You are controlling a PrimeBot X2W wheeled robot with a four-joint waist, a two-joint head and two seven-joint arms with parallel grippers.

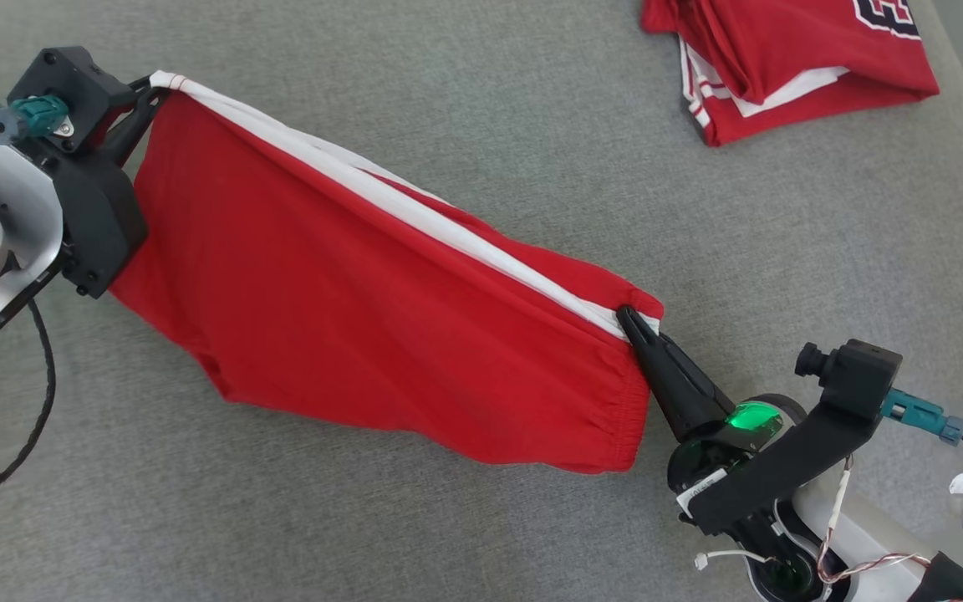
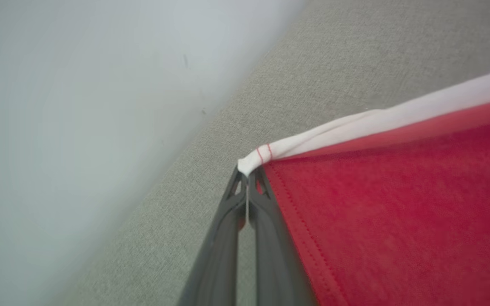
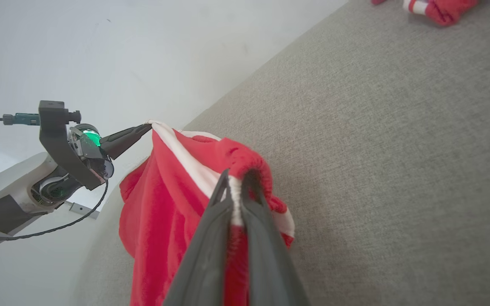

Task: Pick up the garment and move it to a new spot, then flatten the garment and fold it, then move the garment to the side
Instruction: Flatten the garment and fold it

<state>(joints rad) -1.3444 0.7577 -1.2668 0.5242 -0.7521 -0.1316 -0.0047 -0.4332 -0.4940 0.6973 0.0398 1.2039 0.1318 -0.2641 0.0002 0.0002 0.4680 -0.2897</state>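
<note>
The left gripper (image 1: 150,90) and the right gripper (image 1: 627,318) are each clamping one end of the garment (image 1: 348,309), holding it stretched between them.

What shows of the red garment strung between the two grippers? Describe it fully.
The garment is soft bright red fabric with a white band along its upper edge and red stitching at one white corner. It hangs stretched between the left gripper, shut on that white corner, and the right gripper, shut on the gathered end. Its lower part sags over the grey surface.
</note>
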